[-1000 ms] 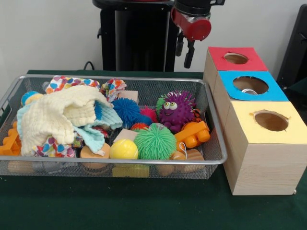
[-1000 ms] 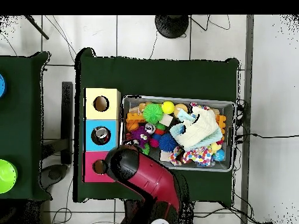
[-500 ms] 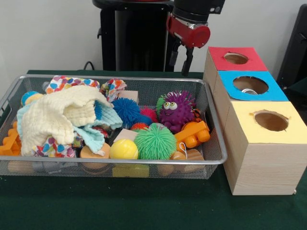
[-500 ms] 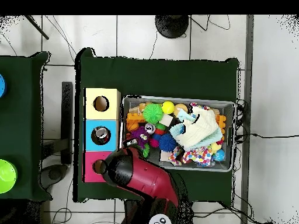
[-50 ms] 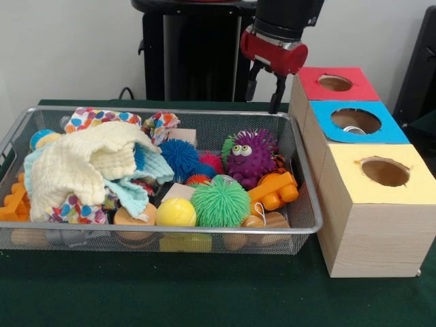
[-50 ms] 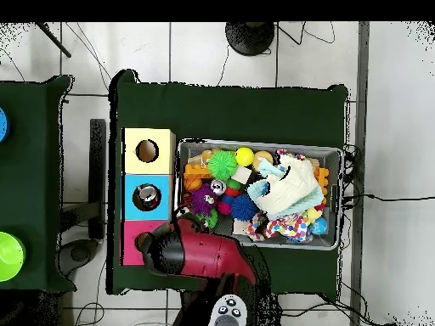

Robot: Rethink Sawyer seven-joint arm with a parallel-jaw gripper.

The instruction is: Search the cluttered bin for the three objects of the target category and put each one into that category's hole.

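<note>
Arm upright, gripper (image 5: 264,84) above bin's (image 5: 204,231) far rim beside red box (image 5: 332,83); fingers fully open, empty; lowered slightly since earlier; purple spiky ball (image 5: 248,155) in bin.

My gripper (image 5: 264,87) hangs above the bin's (image 5: 300,170) far right corner, just beside the row of three boxes (image 5: 371,197) standing right of the bin. Toys fill the bin; cloths (image 5: 82,167) lie left.
</note>
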